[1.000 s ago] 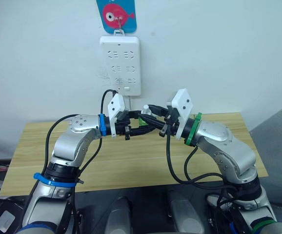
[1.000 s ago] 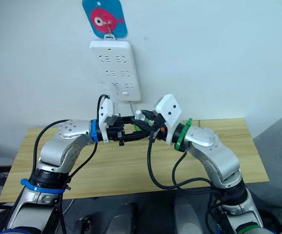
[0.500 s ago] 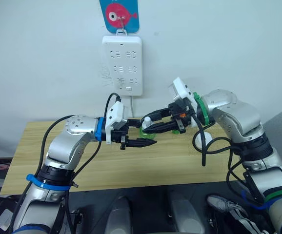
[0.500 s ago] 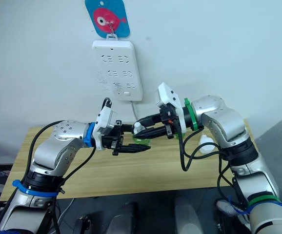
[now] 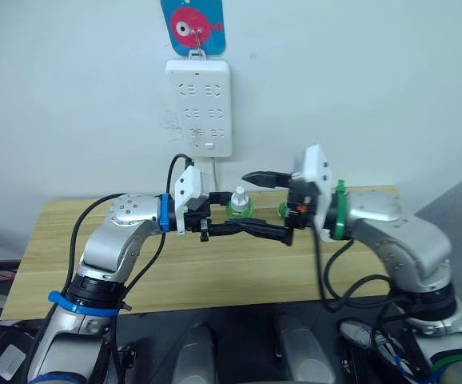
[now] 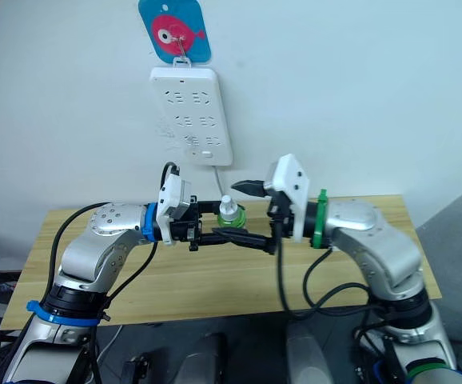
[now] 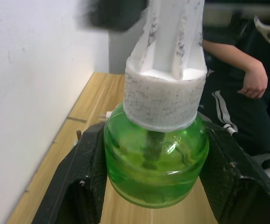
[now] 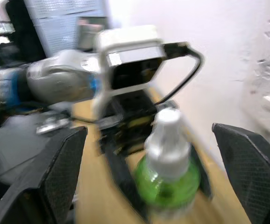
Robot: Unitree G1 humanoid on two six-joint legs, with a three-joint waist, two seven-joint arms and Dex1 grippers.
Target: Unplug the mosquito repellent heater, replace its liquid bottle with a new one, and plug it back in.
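left gripper (image 7: 153,186) pinches the green liquid bottle (image 5: 239,206) above the table (image 5: 55,232), near the wall strip (image 5: 199,108). right gripper (image 5: 267,204) spread wide around it, not touching. risk — smooth round glass w/ only a side pinch, could slip or tilt if bumped. heater not spotted.

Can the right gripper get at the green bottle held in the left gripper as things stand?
Probably yes. The right gripper is open, one finger above and one below, facing the green bottle. The left gripper clamps only the bottle's lower body, so its white neck looks free to grasp.
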